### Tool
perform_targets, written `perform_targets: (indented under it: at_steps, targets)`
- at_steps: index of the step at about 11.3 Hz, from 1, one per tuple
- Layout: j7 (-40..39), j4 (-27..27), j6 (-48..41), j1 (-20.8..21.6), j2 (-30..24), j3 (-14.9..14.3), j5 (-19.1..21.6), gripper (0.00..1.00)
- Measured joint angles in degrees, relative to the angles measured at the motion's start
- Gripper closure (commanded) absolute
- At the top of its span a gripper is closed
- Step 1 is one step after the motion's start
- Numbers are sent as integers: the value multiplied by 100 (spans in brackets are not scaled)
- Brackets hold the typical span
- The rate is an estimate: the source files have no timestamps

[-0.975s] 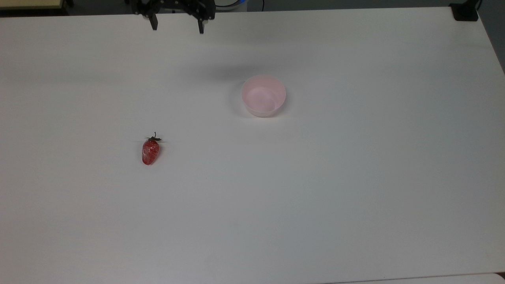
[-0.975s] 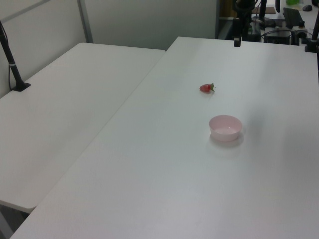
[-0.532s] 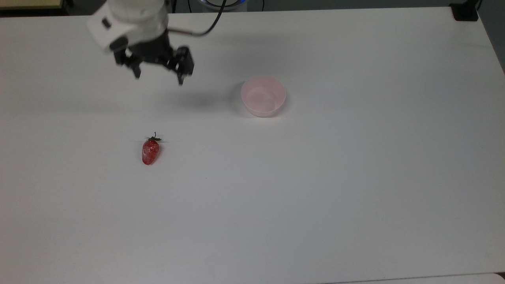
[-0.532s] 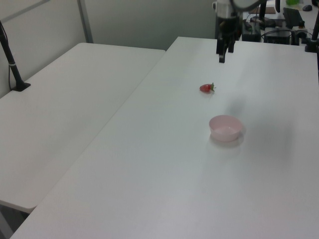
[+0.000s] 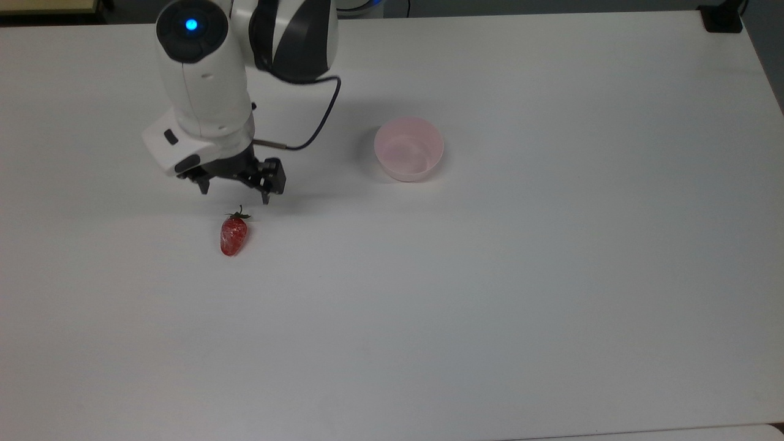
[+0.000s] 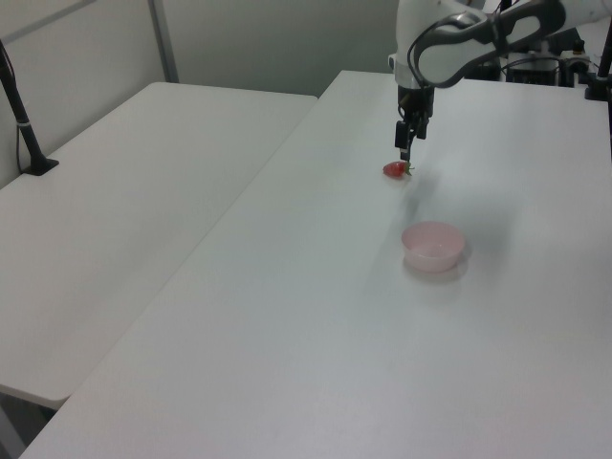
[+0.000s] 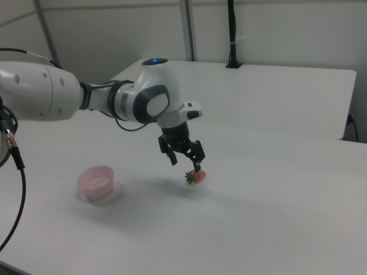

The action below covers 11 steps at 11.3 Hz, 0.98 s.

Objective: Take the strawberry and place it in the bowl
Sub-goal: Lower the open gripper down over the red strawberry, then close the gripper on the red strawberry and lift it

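right now your black two-finger gripper (image 5: 234, 191) hangs spread wide and empty, left of centre in the top view, just above the glossy red strawberry (image 5: 233, 236) lying on the white table (image 5: 520, 275), well apart from the pale pink plastic bowl (image 5: 409, 149).

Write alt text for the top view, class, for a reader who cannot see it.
An open gripper hangs just behind a red strawberry lying on a white table. An empty pale pink bowl stands to the top view's right.
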Motion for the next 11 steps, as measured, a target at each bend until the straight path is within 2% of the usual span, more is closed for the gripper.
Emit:
perform_targets:
  at_steps: [3,5,7,8,10,11]
  targets:
    - [246,1,676,-5,309,-64,0,5]
    - [477,1,1055,6,505,-63,0,19]
    - [634,4,1251,16,643,-63,0,45]
    - [661,9,1261,16,652,-63,0,51]
    - [664,26,1261,16,652,-63,0,55]
    - [666,26,1261,16,651,-63,0,61]
